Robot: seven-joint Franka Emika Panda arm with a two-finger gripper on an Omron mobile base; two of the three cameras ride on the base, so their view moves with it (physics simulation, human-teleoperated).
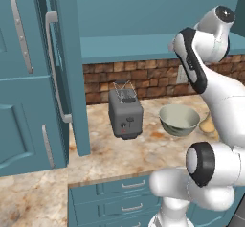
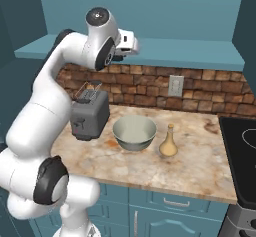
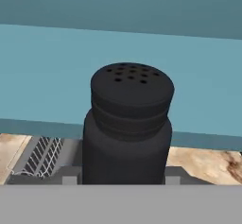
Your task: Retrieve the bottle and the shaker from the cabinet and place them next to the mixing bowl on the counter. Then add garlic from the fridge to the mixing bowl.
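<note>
On the counter [image 2: 195, 166]: one mixing bowl [image 2: 134, 132], one bottle [image 2: 169, 142], one toaster [image 2: 90, 113].

Grey toaster [image 1: 125, 112] beside mixing bowl [image 1: 179, 119] on marbled counter [image 1: 124, 156], bottle [image 1: 208, 124] behind white arm.

A brick backsplash [image 2: 150, 88] in reddish brown is seen along the back wall, with a pale outlet plate [image 2: 175, 85] set into it (near the middle, in the right base view). Teal drawers [image 1: 119, 197] with silver pulls are fitted below. A black cooktop [image 2: 242, 151] is seen at right.
</note>
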